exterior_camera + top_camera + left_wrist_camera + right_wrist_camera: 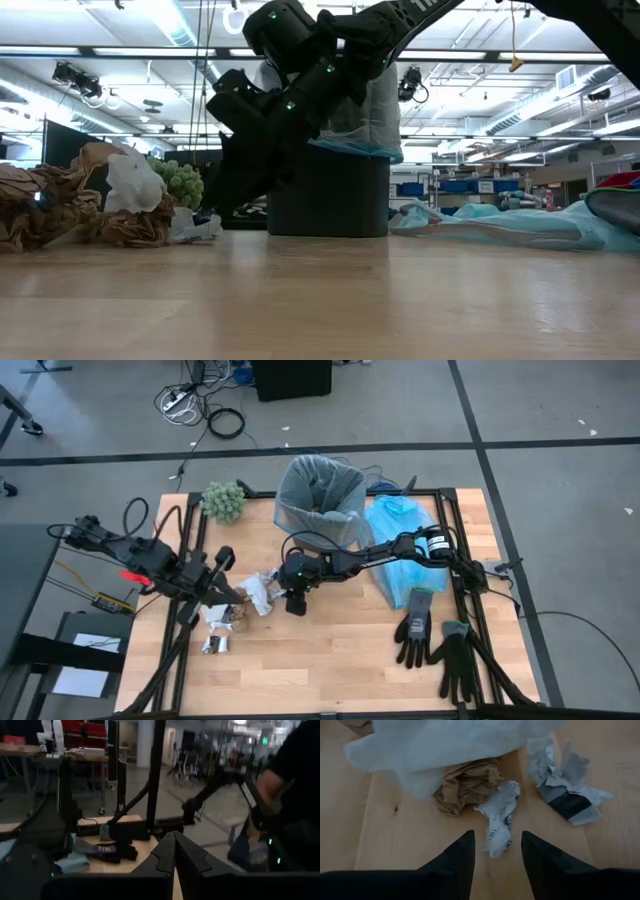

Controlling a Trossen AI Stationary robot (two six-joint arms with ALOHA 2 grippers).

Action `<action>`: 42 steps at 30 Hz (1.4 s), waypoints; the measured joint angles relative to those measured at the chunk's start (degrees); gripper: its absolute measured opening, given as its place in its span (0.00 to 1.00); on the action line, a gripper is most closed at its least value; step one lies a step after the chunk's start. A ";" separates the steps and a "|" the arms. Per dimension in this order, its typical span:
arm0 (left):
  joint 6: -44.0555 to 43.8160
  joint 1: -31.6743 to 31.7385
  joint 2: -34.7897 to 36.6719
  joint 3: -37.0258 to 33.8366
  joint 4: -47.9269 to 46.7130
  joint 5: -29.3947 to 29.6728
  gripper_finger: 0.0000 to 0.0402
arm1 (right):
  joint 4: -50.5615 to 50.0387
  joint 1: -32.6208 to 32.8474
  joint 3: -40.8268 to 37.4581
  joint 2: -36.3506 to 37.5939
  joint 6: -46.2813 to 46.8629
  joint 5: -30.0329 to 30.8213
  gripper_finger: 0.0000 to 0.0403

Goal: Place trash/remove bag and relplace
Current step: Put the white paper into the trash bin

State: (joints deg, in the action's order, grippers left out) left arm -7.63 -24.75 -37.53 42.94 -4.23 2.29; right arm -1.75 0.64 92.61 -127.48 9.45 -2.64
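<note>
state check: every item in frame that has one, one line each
Black bin: upright, lined with grey-white plastic bag, mouth open.
Light-blue plastic bag: lying slumped beside the bin.
Crumpled white paper scrap: loose on table, ungripped.
Crumpled brown paper: loose on table.
Black gloves: lying flat.
Left hand: shut, empty.
Right hand: open over white scrap.

trash (497, 817): crumpled, loose on table | bag (320, 495): lining bin

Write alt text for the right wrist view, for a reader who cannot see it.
The right gripper, jaws open, points down at a crumpled white wrapper lying on the wooden table. Around it lie a brown paper ball, a torn grey-and-black wrapper and a sheet of white plastic.
</note>
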 joint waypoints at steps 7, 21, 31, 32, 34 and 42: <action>-2.47 0.00 4.40 -8.50 7.76 3.10 0.05 | -0.07 -0.09 0.01 0.00 -0.49 -0.04 0.36; -12.90 0.02 5.55 -18.04 5.71 12.27 0.05 | 0.85 0.15 0.19 -4.29 -6.34 -1.74 0.34; -18.78 0.02 5.28 -18.97 -0.63 15.68 0.05 | 2.23 -0.17 0.12 -4.46 -6.12 -1.79 0.10; -19.32 0.02 5.28 -18.97 -1.45 15.89 0.05 | 2.40 -0.16 0.10 -4.46 -6.11 -1.71 0.08; -19.91 0.02 5.28 -18.97 -2.26 15.95 0.05 | 2.60 -0.15 0.08 -4.46 -5.96 -1.74 0.07; -22.63 0.02 5.28 -18.97 -5.03 18.87 0.05 | 5.02 -0.01 0.01 -4.46 -4.17 -3.92 0.07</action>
State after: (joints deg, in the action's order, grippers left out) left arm -30.25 -24.73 -32.25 23.97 -9.26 21.17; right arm 3.27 0.63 92.62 -131.94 5.28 -6.56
